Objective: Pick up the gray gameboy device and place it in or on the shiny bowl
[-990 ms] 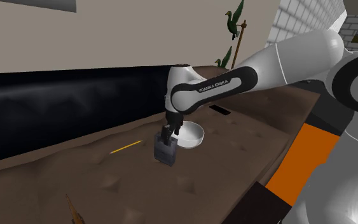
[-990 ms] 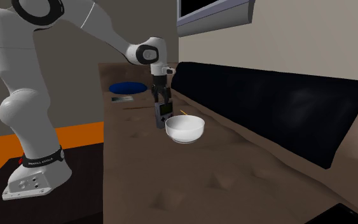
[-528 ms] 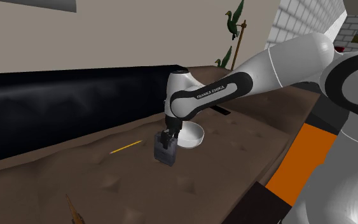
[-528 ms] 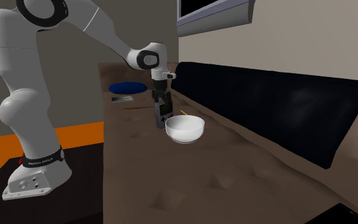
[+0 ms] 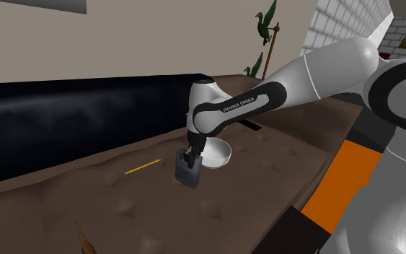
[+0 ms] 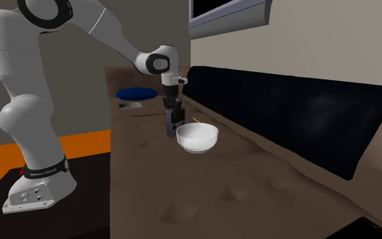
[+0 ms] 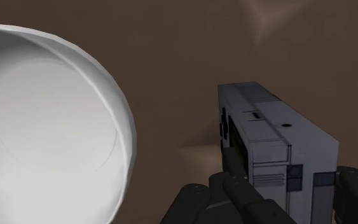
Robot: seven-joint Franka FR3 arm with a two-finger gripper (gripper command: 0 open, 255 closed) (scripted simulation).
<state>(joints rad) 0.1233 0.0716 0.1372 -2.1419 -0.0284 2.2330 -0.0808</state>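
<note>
The gray gameboy stands upright on the brown padded surface, just off the white bowl toward the shoulder view's left. My black gripper comes down on its top end from above. In the wrist view the two fingers clasp the gameboy by its flat sides, so my gripper is shut on it. The bowl lies beside the device, its inside bare. In the second exterior view the gameboy stands under my gripper, next to the bowl.
A yellow pencil lies beyond the gameboy on the shoulder view's left. A blue plate and a flat dark item sit further back along the surface. A black cushioned back runs along its far side; orange floor borders the near edge.
The arm came down a little onto the gameboy, then the fingers closed on its sides. Gameboy and bowl have stayed where they were.
</note>
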